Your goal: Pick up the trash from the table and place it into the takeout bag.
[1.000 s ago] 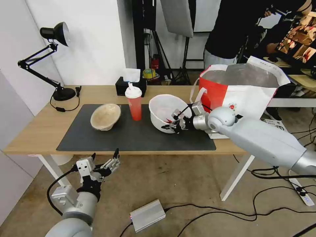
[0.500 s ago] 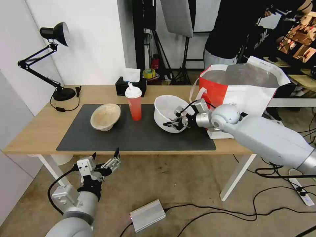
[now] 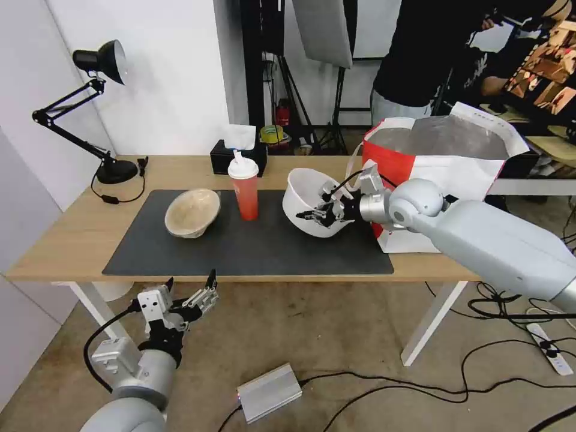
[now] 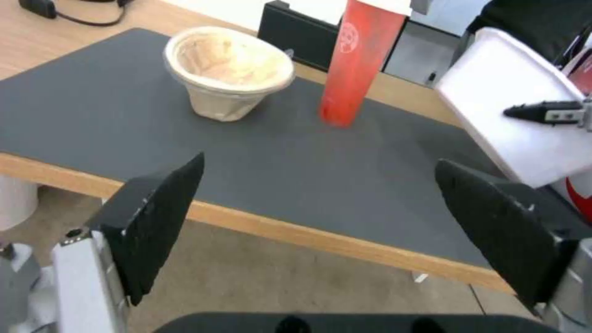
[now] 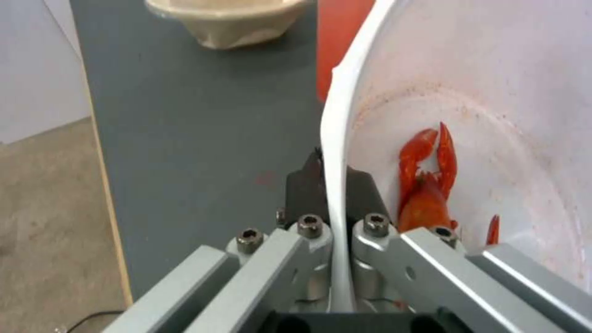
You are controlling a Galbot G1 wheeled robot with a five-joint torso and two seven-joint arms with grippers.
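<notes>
Beside takeout bag (image 3: pixel 444 162), right gripper (image 3: pixel 324 212) pinches rim of tilted white bowl (image 3: pixel 309 195); crayfish scraps (image 5: pixel 425 185) may spill. Left gripper (image 3: pixel 191 294) spread, in front of counter (image 3: pixel 72 234).

Both arms are smooth silver-grey shells with rounded joints, the right one swelling into a ball-shaped wrist housing. The right pincer (image 3: pixel 319 214) has black fingertips on bare aluminium linkage bars (fastened with hex socket screws, plain in the right wrist view), and a thin black cable loops over its wrist. The left pincer (image 3: pixel 191 289) carries broad, black, rough-textured pads (image 4: pixel 157 217) on pale metal mounts, with a black cable curving beside its forearm.
</notes>
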